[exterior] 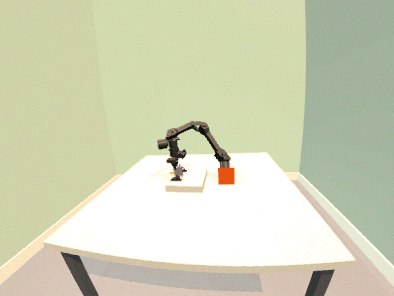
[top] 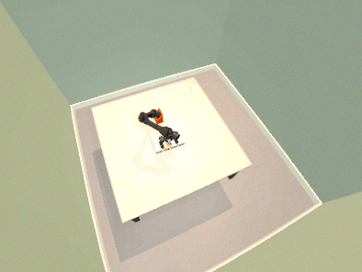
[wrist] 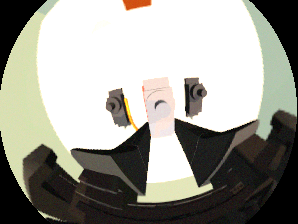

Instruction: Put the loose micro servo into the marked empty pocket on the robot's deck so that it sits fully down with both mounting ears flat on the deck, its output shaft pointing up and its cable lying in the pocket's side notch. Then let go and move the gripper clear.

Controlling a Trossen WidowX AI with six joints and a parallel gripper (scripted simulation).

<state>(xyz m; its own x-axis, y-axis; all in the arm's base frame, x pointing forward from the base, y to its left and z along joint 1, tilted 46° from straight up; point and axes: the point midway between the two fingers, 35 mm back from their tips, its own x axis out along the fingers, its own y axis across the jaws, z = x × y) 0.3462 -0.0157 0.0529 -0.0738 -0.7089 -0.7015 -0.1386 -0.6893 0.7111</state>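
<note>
- One pale micro servo [top: 168, 142] [exterior: 179, 171] [wrist: 161, 107] is the loose part, pinched between the fingers [top: 169, 139] [exterior: 176, 166]. They grip one end, probably to leave the rest free for lowering.
- Its round shaft boss faces the wrist camera, likely so the shaft ends pointing up.
- Below is the white deck [top: 155, 146] [exterior: 185, 189], nearer the far left corner of the table [top: 211, 110] [exterior: 210, 225] than the near right one in the exterior view.
- Two dark servos, one at left [wrist: 118, 107] and one at right [wrist: 193, 97] in the wrist view, flank the pale one; the pocket presumably lies between them.
- A yellow-orange cable [wrist: 131, 117] runs beside the left one; its owner cannot be told. A trapped cable could stop the ears lying flat.
- Whether the pale servo touches the deck is unclear; careful alignment should precede release.
</note>
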